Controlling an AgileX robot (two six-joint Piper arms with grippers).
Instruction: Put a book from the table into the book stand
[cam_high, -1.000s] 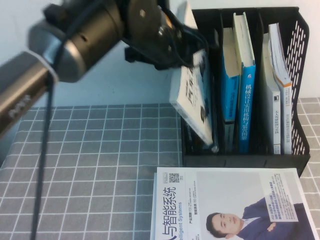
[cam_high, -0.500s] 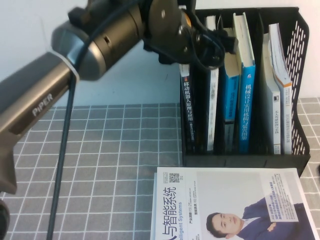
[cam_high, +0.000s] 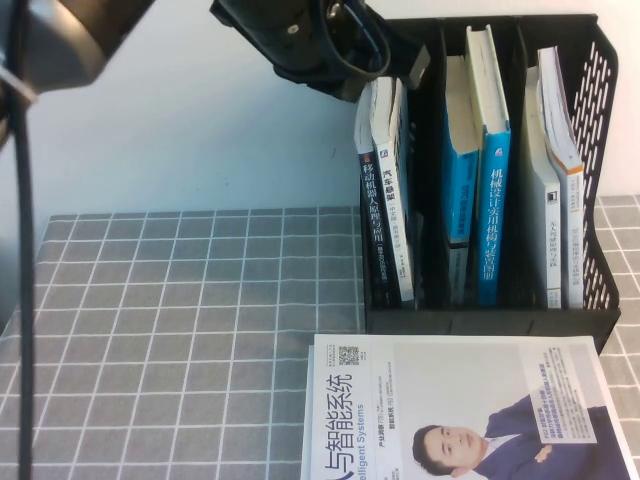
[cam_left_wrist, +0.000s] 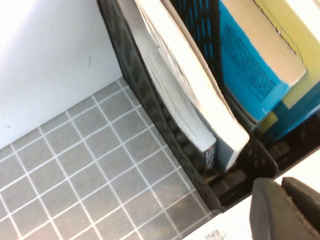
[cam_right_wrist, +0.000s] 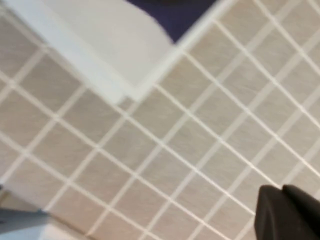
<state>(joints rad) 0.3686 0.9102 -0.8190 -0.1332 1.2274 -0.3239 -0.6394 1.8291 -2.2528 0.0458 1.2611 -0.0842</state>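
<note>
Standing upright, the book (cam_high: 393, 190) sits in the leftmost compartment of the book stand (cam_high: 600, 90), white spine out, beside a black-spined book (cam_high: 370, 220). We see the left gripper (cam_high: 400, 65) just above it, holding nothing; its fingers are closed. On the counter (cam_high: 180, 340) lies a portrait book (cam_high: 460, 410). The right gripper (cam_right_wrist: 285, 212) hovers low over the counter's grid, its state unclear.

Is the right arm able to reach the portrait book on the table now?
Probably yes. The right pincer hangs over the table beside a corner of the portrait book, nothing between. The left pincer is up by the stand.
</note>
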